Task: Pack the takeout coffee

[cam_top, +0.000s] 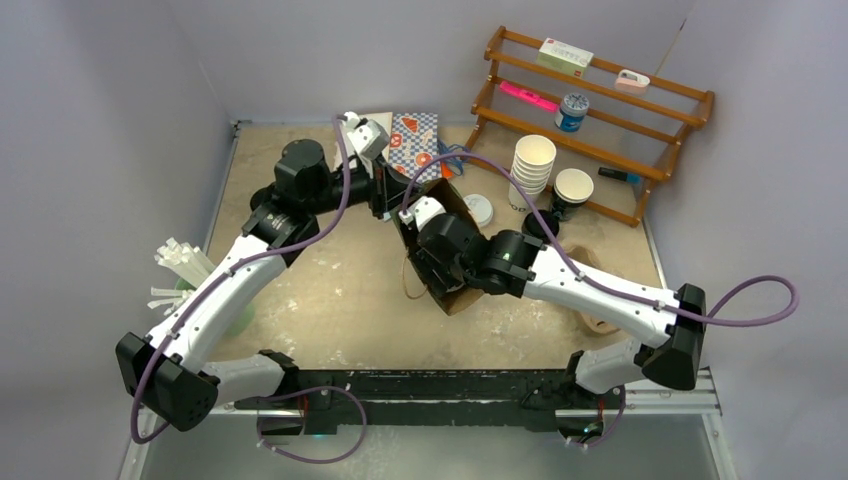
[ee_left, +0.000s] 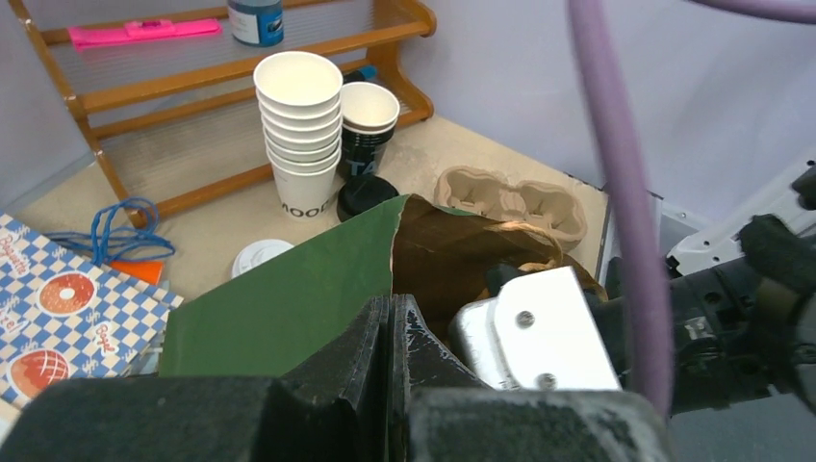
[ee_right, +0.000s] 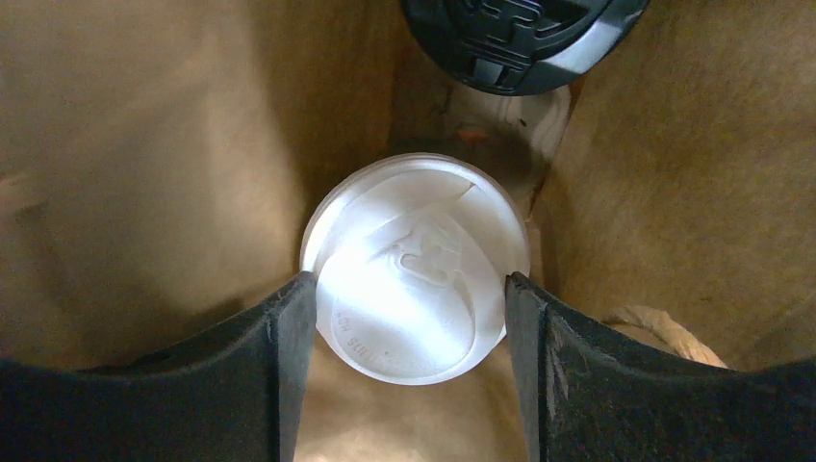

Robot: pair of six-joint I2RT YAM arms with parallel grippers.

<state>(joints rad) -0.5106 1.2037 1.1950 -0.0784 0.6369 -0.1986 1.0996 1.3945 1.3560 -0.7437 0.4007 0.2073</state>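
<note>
My right gripper (ee_right: 409,289) is down inside the paper bag (ee_right: 144,144), which stands near the middle of the table. Its fingers are clamped on either side of the takeout coffee (ee_right: 414,250). I see only the white lid, so I cannot tell whether the cup's base is on the bag floor. If I let go too high, I judge it tips and leaks. Just beyond it another cup with a black lid (ee_right: 520,38) stands in the bag, and the cup could land on that and lean. My left gripper (ee_left: 390,332) is pinched tight on the bag's green wall (ee_left: 289,298). Pulling the right arm out crooked may snag that wall, tear it, or drag the bag toward the white cup stack (cam_top: 532,165) by the far edge.
</note>
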